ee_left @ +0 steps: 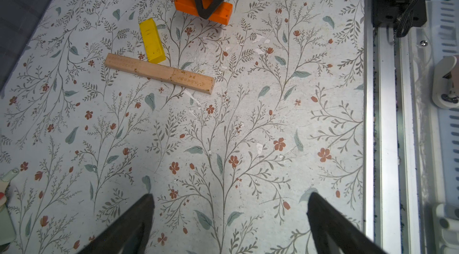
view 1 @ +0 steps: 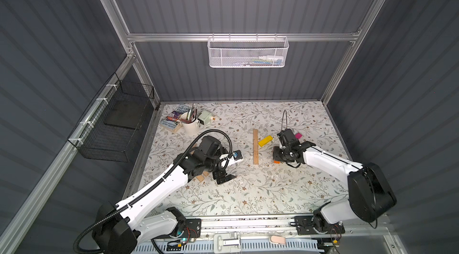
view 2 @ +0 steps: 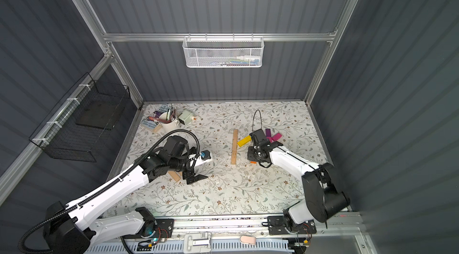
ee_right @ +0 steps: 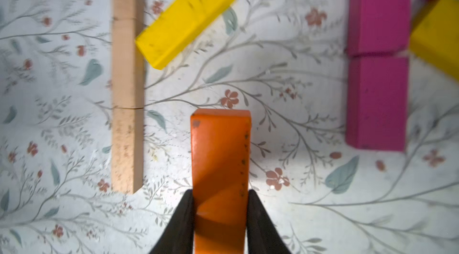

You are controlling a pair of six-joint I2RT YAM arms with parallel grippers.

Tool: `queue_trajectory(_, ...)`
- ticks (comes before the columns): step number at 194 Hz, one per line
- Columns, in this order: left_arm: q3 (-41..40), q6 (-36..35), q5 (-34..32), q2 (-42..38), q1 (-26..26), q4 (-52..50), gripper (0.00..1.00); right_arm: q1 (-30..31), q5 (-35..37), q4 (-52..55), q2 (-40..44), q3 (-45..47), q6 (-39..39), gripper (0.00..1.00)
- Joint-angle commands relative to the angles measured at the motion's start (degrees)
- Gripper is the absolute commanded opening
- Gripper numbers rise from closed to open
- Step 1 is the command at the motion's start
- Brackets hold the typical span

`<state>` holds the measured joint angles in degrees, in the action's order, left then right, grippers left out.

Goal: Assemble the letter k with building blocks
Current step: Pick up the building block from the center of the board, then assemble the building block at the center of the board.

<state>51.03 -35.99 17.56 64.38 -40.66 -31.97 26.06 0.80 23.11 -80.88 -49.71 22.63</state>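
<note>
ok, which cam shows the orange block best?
Right wrist: the orange block fills centre frame, clamped in the right gripper. Left wrist shows it distant, partly behind that gripper. Both top views show only a sliver.

orange block [ee_right: 219, 165], floral table [ee_left: 223, 128]

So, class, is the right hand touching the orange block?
Touching: the right wrist view shows the right hand clamped on the orange block, no gap.
</note>
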Motion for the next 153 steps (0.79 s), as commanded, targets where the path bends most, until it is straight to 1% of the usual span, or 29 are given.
queue_trajectory(1,-0.42,-0.18,3.45,-1.30,-0.05,-0.57,1.00,-0.14,-5.36,4.41,2.92,-3.87,-18.35,0.29)
queue_trajectory(21,0.38,0.55,6.29,-0.84,0.04,-1.17,1.00,-0.14,-8.44,10.43,1.17,-8.83,-27.85,0.27)
queue_trajectory(30,0.65,0.73,6.47,-0.75,0.00,-1.28,1.00,-0.15,-8.61,13.34,-0.66,-10.99,-30.86,0.29)
queue_trajectory(44,0.74,1.24,6.43,-1.26,0.02,-1.27,1.00,-0.14,-8.13,16.98,-3.39,-13.46,-34.01,0.33)
queue_trajectory(54,0.39,1.59,6.46,-2.10,-0.03,-0.93,1.00,-0.16,-7.37,19.72,-5.60,-15.03,-36.49,0.34)
queue_trajectory(70,-0.62,1.91,6.42,-3.65,-0.03,-0.09,1.00,-0.14,-5.91,20.52,-8.11,-15.07,-40.60,0.33)
queue_trajectory(77,-1.06,1.89,6.38,-4.37,-0.01,0.33,1.00,-0.14,-5.41,20.71,-9.41,-15.15,-42.32,0.31)
queue_trajectory(103,-1.90,2.06,5.55,-5.23,0.01,0.97,1.00,-0.36,-4.69,19.60,-13.37,-15.74,-45.51,0.29)
queue_trajectory(153,-2.53,2.06,4.52,-6.26,0.00,0.94,1.00,-0.68,-10.47,12.69,-18.68,-15.53,-47.20,0.29)
